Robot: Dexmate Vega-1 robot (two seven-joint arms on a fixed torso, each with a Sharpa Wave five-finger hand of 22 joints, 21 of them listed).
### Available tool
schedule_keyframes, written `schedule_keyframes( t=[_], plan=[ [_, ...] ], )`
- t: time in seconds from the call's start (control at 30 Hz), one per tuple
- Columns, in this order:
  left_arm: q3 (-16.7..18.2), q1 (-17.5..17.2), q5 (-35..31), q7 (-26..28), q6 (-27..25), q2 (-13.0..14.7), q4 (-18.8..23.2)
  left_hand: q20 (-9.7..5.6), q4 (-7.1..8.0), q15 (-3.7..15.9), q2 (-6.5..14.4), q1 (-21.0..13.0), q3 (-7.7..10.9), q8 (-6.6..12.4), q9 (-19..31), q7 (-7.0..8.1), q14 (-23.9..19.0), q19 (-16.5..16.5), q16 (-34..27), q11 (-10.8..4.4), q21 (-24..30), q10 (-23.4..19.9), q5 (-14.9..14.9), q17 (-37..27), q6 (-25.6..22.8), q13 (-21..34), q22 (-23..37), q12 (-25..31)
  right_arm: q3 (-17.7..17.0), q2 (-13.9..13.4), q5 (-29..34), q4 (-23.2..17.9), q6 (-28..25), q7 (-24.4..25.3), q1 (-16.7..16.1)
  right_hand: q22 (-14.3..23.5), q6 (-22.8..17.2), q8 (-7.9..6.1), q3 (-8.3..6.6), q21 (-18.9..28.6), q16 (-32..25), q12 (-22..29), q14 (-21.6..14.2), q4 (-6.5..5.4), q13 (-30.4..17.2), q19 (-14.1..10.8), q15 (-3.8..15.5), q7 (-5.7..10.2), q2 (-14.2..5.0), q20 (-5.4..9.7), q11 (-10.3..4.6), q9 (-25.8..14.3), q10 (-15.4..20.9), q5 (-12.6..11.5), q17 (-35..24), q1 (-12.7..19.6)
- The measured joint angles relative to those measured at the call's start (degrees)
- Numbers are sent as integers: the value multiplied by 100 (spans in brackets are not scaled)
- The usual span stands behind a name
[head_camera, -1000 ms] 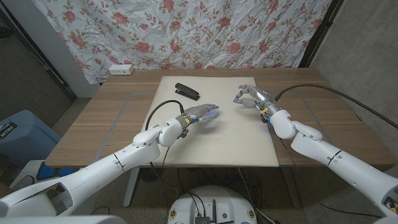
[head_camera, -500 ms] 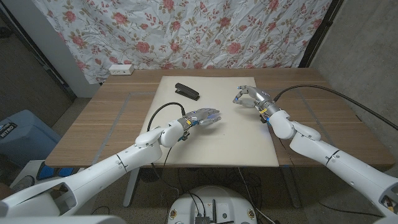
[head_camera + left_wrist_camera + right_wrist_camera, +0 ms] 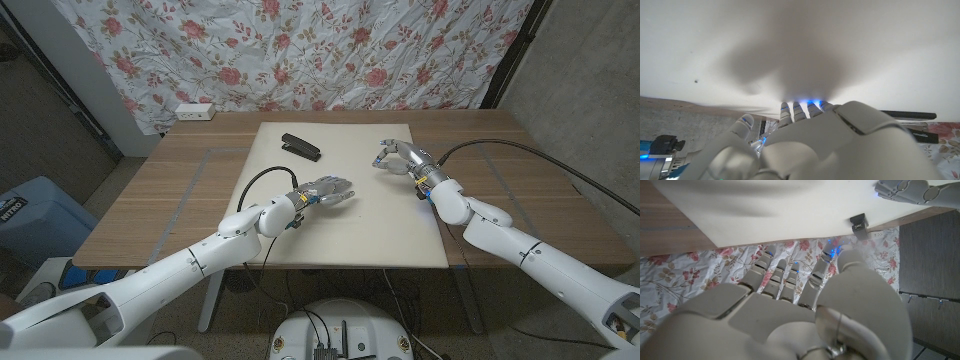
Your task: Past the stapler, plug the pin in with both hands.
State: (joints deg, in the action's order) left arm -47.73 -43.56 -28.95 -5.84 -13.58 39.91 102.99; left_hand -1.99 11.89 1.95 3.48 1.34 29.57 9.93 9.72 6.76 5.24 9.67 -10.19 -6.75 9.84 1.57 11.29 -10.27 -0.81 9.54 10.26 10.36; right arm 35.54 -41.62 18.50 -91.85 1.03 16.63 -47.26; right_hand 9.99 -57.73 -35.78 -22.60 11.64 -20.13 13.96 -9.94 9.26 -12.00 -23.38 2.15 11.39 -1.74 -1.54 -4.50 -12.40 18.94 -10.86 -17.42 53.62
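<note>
On white mat [image 3: 340,235], stapler [image 3: 300,147] lies near far left corner. Left hand [image 3: 330,189] near stapler, toward mat's middle, fingers spread, holding nothing. Right hand [image 3: 398,157] right of stapler, fingers curled; grip unclear. Pin not discernible.

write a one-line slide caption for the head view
Both hands, left and right, hover over the white mat, with the stapler lying near its far edge.
</note>
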Motion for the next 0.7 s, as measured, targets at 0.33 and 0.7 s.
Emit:
schedule_keyframes(
  t=[0.33,0.7],
  plan=[
    [-24,15,14,-31,-19,21,-4,-8,0,1,0,0,-47,0,-1,0,1,8,11,0,38,0,0,-1,0,-3,2,0,18,87,-93,108,40,93,-42,0,-1,6,24,-14,0,0,0,24,0,41,0,1,0,2,0,-29,0,0,0,0],
    [-55,39,11,-58,-51,29,-2,-17,0,10,0,0,-94,0,4,0,10,17,-1,0,62,0,0,0,-1,-5,2,-1,94,152,-92,224,55,139,-24,0,-1,-5,24,-21,0,-44,44,24,0,80,0,2,0,1,0,-29,0,1,0,-1]
  ],
)
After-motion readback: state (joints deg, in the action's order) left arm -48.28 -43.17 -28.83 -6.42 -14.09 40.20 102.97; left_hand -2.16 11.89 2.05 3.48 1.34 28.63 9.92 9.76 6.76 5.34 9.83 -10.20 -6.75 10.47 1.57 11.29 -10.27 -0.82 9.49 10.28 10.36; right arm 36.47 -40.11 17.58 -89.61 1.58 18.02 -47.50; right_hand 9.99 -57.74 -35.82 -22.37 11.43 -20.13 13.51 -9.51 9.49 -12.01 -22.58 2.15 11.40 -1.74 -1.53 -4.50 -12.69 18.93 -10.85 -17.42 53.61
